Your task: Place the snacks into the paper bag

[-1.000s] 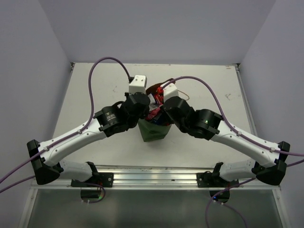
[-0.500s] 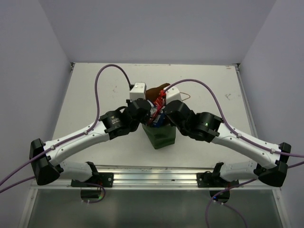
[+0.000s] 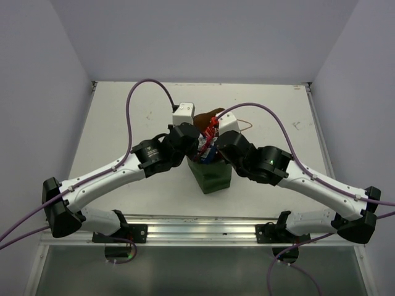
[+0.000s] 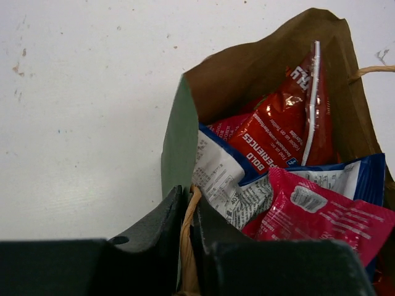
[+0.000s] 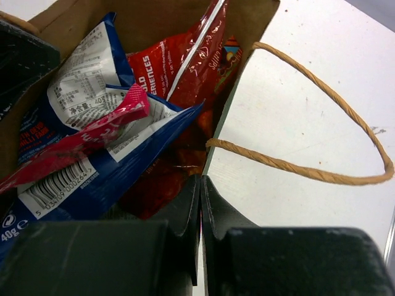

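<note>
You've nudged the paper bag (image 3: 213, 179) a little to the right. Left pincer (image 4: 188, 209) nips its handle (image 4: 187, 240), right pincer (image 5: 200, 185) its rim. Snacks (image 4: 278, 142) look in, so release.

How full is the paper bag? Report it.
Well filled: the paper bag stands open, red packet, blue packet and pink packet crowding its mouth.

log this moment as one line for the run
left gripper: jaws straddle paper bag rim | right gripper: shut on opposite rim | snacks: inside bag
</note>
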You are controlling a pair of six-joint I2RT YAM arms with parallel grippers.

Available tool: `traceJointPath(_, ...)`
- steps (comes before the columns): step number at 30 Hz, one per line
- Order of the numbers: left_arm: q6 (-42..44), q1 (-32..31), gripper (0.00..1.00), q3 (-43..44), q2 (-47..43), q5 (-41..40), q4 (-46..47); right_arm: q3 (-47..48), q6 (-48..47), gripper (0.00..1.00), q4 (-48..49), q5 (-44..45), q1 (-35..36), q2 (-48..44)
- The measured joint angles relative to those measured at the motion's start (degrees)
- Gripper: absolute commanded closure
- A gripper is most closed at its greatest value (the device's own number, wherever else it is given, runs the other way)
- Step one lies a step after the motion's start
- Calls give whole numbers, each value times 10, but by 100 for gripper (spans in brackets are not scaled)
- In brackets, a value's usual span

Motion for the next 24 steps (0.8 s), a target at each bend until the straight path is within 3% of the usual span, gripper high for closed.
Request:
traceJointPath(2,1,0,70,0,0,-1,0,-2,0,90,1,0,0,0)
traceJointPath(3,2,0,54,1,0,-1,2,-2,0,74,2,1,0,0)
traceJointPath(5,7,0,31,5,0,-4,6,-2,2,49,15,3,0,-1)
traceJointPath(6,9,0,11,8,0,-6,10,-2,1,2,22,5,0,-2)
traceJointPath(7,14,0,0,12,0,-8,16,-2,0,1,28,5,0,-4)
traceJointPath(17,137,-1,0,115,-11,-78,101,47,-52,1,44,39,0,-47)
traceJointPath(24,248,-1,0,73,-164,-197,209,77,-63,1,20,181,1,-136)
